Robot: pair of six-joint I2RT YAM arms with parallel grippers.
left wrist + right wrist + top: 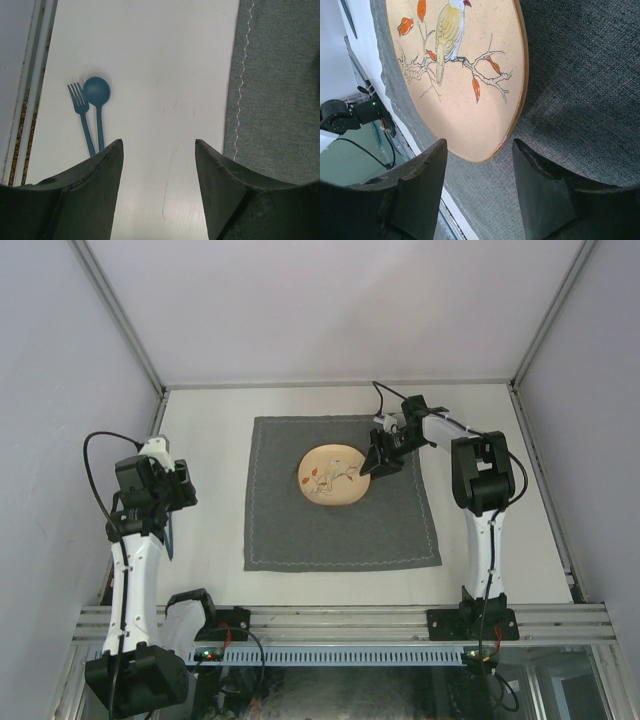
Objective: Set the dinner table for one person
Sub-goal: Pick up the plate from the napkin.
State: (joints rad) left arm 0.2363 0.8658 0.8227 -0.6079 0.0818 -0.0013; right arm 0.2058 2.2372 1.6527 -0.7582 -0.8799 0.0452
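Observation:
A tan plate point(333, 474) painted with a bird on a branch lies on the dark grey stitched cloth point(340, 530), in the middle of the off-white dinner table point(210, 430). My right gripper point(380, 462) is open and empty at the plate's right edge. In the right wrist view the plate's rim point(470, 100) lies just beyond the open fingertips point(440, 150). A blue fork point(80, 107) and blue spoon point(97, 92) lie side by side on the table to the left of the cloth. My left gripper point(157, 145) is open and empty above the bare table, to the right of them.
Metal rails point(130, 350) and grey walls close in the table on the left, far and right sides. The cloth's stitched left edge point(242, 85) runs just right of the left gripper. Arm bases and cables point(215, 625) sit on the near rail.

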